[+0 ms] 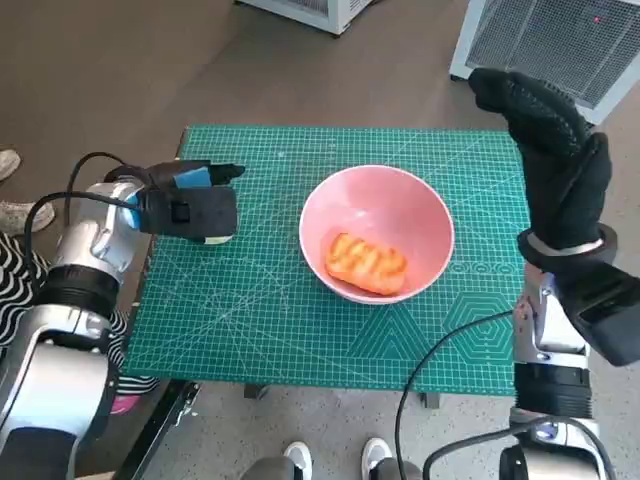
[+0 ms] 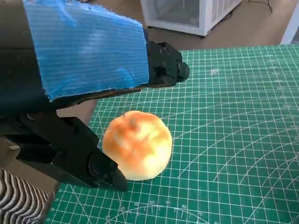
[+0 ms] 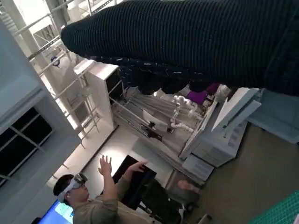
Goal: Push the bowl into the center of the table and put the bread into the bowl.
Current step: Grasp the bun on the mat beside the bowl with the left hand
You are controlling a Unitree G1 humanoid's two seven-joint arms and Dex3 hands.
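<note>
A pink bowl (image 1: 375, 172) stands near the middle of the green cutting mat (image 1: 260, 310), with a grilled oblong bread (image 1: 366, 263) lying inside it. My left hand (image 1: 190, 205) hovers low over the mat's left side. Under it a round bun (image 2: 138, 144) rests on the mat; only a pale sliver of the bun (image 1: 216, 238) shows in the head view. The left hand's fingers (image 2: 163, 65) reach out above the bun and the thumb lies beside it, spread apart and not clamping it. My right hand (image 1: 555, 150) is raised above the table's right edge, fingers extended, holding nothing.
White slatted appliances (image 1: 560, 40) stand on the floor beyond the table. Feet in white shoes (image 1: 300, 458) are by the front edge and another shoe (image 1: 15, 215) is at the left. A black cable (image 1: 450, 340) crosses the mat's front right corner. A person (image 3: 88, 200) with a headset sits farther off.
</note>
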